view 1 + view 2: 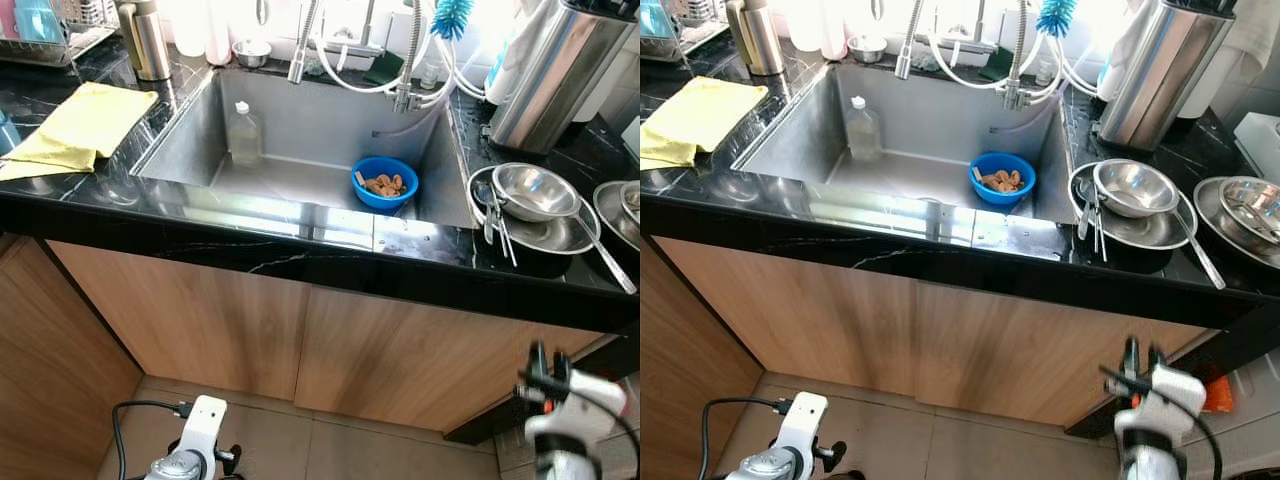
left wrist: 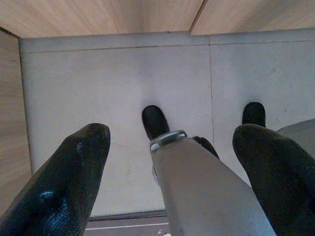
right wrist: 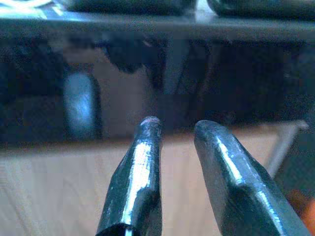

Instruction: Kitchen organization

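Black white-veined marble countertop (image 1: 60,215); yellow cloth (image 1: 80,125); blue bowl (image 1: 385,183); silver mixing bowl (image 1: 535,190); blue bottle brush (image 1: 452,15); light wood-grain cabinet doors (image 1: 300,340).
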Robot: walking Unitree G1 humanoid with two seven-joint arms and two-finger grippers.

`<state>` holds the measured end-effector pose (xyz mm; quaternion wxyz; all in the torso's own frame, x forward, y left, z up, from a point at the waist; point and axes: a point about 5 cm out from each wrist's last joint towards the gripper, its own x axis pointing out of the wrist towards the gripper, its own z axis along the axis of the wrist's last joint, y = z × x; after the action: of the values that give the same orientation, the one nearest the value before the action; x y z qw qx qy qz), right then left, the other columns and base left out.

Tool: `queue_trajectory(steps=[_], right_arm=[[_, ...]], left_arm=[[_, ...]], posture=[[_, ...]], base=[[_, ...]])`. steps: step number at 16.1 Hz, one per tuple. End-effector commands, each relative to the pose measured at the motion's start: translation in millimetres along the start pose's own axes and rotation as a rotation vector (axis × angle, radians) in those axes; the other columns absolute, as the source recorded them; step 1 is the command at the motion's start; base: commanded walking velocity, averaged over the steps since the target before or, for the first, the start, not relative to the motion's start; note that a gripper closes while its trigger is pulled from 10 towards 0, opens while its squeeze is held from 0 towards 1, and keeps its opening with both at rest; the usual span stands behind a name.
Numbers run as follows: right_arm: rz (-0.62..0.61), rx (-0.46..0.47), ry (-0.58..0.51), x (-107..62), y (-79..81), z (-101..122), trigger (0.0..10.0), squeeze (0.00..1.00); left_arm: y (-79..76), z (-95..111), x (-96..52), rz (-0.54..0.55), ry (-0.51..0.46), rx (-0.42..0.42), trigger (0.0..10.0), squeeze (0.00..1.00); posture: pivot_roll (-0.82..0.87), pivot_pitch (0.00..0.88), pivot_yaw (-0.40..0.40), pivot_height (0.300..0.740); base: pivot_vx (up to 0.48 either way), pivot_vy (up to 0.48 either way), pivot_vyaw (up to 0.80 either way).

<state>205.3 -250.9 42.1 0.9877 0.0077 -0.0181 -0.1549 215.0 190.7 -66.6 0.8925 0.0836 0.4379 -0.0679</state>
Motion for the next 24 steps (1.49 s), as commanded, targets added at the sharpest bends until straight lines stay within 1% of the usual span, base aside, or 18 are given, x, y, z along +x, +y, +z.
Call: queue_trajectory(steps=[1, 2, 6, 8, 9, 10, 11, 12, 15, 16, 17, 19, 22, 24], right_arm=[[0.003, 0.000, -0.008, 2.3, -1.9, 5.3, 10.0, 0.00], [0.051, 0.008, -0.047, 12.2, 7.6, 20.1, 10.0, 0.00], [0.153, 0.026, -0.070, 18.4, 25.1, 39.5, 10.0, 0.00], [0.166, 0.029, -0.074, 19.1, 26.7, 42.6, 10.0, 0.00], [0.177, 0.028, -0.077, 19.6, 28.0, 44.7, 10.0, 0.02], [0.191, 0.032, -0.079, 19.7, 29.9, 46.3, 10.0, 0.76], [0.204, 0.024, -0.073, 19.8, 32.2, 48.8, 10.0, 1.00], [0.210, 0.022, -0.068, 21.0, 34.0, 53.1, 10.0, 1.00], [0.213, 0.014, -0.061, 24.7, 35.0, 54.9, 10.0, 1.00], [0.215, 0.008, -0.059, 25.9, 35.5, 55.6, 10.0, 0.85], [0.219, -0.006, -0.070, 30.4, 37.4, 60.1, 10.0, 0.00], [0.222, -0.007, -0.082, 35.3, 38.6, 65.0, 10.0, 0.00], [0.260, -0.020, -0.107, 43.8, 46.6, 73.0, 10.0, 0.00], [0.274, -0.022, -0.112, 46.3, 49.8, 75.0, 10.0, 0.00]], left_arm=[[-2.9, -7.7, -0.6, -0.014, 0.034, 0.010, 10.0, 0.00], [-2.9, -8.3, -0.7, -0.012, 0.036, 0.008, 10.0, 0.00], [-3.0, -9.9, -1.0, -0.013, 0.039, 0.011, 10.0, 0.00], [-3.1, -10.2, -1.1, -0.014, 0.040, 0.012, 10.0, 0.00], [-3.2, -10.3, -1.1, -0.015, 0.040, 0.014, 10.0, 0.00], [-3.2, -10.4, -1.1, -0.017, 0.041, 0.015, 10.0, 0.00], [-3.6, -10.1, -1.0, -0.018, 0.040, 0.016, 10.0, 0.00], [-3.8, -9.6, -0.9, -0.017, 0.039, 0.013, 10.0, 0.00], [-3.9, -8.9, -0.7, -0.016, 0.038, 0.008, 10.0, 0.00], [-4.0, -8.7, -0.6, -0.016, 0.037, 0.007, 10.0, 0.00], [-3.8, -8.3, -0.6, -0.014, 0.036, 0.006, 10.0, 0.00], [-3.7, -8.0, -0.5, -0.013, 0.035, 0.005, 10.0, 0.00], [-3.8, -7.8, -0.5, -0.013, 0.036, 0.004, 10.0, 0.00], [-3.8, -7.9, -0.5, -0.012, 0.035, 0.003, 10.0, 0.00]], posture=[[0.16, 0.102, -0.110, 0.736], [0.16, 0.097, -0.112, 0.736], [0.16, 0.077, -0.112, 0.736], [0.16, 0.076, -0.112, 0.736], [0.16, 0.071, -0.113, 0.736], [0.16, 0.070, -0.113, 0.736], [0.16, 0.078, -0.115, 0.736], [0.16, 0.085, -0.118, 0.736], [0.16, 0.096, -0.116, 0.736], [0.16, 0.098, -0.115, 0.736], [0.15, 0.102, -0.114, 0.736], [0.15, 0.104, -0.114, 0.736], [0.15, 0.105, -0.113, 0.736], [0.16, 0.105, -0.113, 0.736]], base=[[0.000, 0.000, 0.00], [0.000, 0.000, 0.00], [0.000, 0.000, 0.00], [0.000, 0.000, 0.00], [0.000, 0.000, 0.00], [0.000, 0.000, 0.00], [0.000, 0.000, 0.00], [0.000, 0.000, 0.00], [0.000, 0.000, 0.00], [0.000, 0.000, 0.00], [0.000, 0.000, 0.00], [0.000, 0.000, 0.00], [0.000, 0.000, 0.00], [0.000, 0.000, 0.00]])
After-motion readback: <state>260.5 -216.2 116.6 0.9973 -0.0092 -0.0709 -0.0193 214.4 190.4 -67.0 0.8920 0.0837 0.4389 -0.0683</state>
